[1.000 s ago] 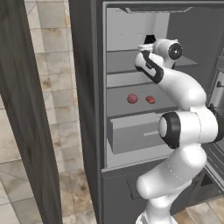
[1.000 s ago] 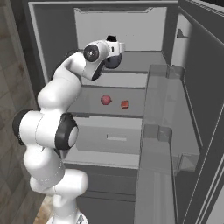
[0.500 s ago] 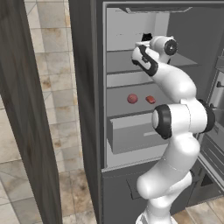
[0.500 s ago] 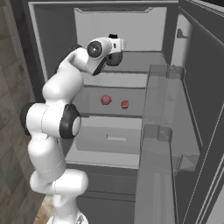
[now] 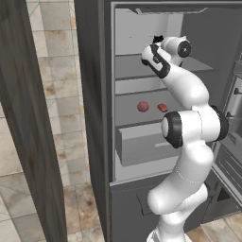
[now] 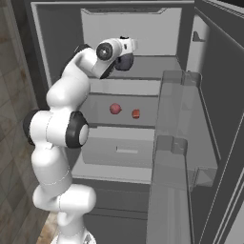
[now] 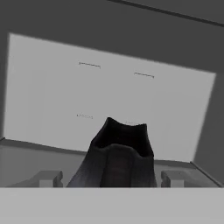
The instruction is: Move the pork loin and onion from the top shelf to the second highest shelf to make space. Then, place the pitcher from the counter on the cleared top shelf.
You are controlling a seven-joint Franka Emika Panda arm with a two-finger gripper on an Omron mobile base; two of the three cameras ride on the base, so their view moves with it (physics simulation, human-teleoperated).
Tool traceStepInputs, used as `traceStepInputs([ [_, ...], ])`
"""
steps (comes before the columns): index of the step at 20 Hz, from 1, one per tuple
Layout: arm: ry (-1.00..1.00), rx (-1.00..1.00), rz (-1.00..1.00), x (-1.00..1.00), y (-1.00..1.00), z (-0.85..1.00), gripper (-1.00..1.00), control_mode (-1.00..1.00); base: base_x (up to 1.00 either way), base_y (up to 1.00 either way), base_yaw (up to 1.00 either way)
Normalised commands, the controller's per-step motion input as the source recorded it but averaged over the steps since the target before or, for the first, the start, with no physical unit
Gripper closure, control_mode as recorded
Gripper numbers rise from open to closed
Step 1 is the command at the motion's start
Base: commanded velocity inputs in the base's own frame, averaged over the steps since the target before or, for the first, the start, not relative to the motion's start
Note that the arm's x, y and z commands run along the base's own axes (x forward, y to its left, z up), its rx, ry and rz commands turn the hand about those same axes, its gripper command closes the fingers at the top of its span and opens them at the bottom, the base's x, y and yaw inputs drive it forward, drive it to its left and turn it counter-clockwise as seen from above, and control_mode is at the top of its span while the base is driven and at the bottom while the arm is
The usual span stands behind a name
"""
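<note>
My gripper (image 7: 110, 178) is shut on the pitcher (image 7: 118, 153), a dark glossy jug that rises between the fingers (image 7: 48, 178) and faces the fridge's white back wall. From the right base view the pitcher (image 6: 125, 62) hangs from the hand just above the top shelf (image 6: 159, 67), inside the tallest compartment. On the left base view the gripper (image 5: 157, 40) is at the top shelf (image 5: 126, 66), and just a black tip of the jug shows. The onion (image 5: 142, 106) (image 6: 115, 108) and the pork loin (image 5: 162, 107) (image 6: 136, 113) lie side by side on the second highest shelf (image 5: 126, 103) (image 6: 97, 106).
A grey drawer box (image 5: 142, 144) (image 6: 119, 150) sticks out below the shelves. The open fridge door with its clear bins (image 6: 176, 143) stands close on the right. A dark tall panel (image 5: 28, 123) rises at the left over the tiled floor.
The arm has stretched up and forward, carrying the pitcher deeper into the top compartment. The onion and pork loin have not moved.
</note>
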Motion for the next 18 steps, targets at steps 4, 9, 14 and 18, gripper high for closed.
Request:
traceStepInputs([
  [4,-0.07,-0.09,0.05,-0.06,0.0,-0.29,-1.0,-1.0,0.0,0.0,0.0],
  [9,-0.04,-0.04,0.02,-0.15,0.0,-0.1,-1.0,-1.0,0.0,0.0,0.0],
  [14,0.01,0.0,0.0,-0.17,0.0,0.16,-1.0,-1.0,0.0,0.0,0.0],
  [18,0.04,0.0,0.0,-0.39,0.01,0.33,-1.0,-1.0,0.0,0.0,0.0],
])
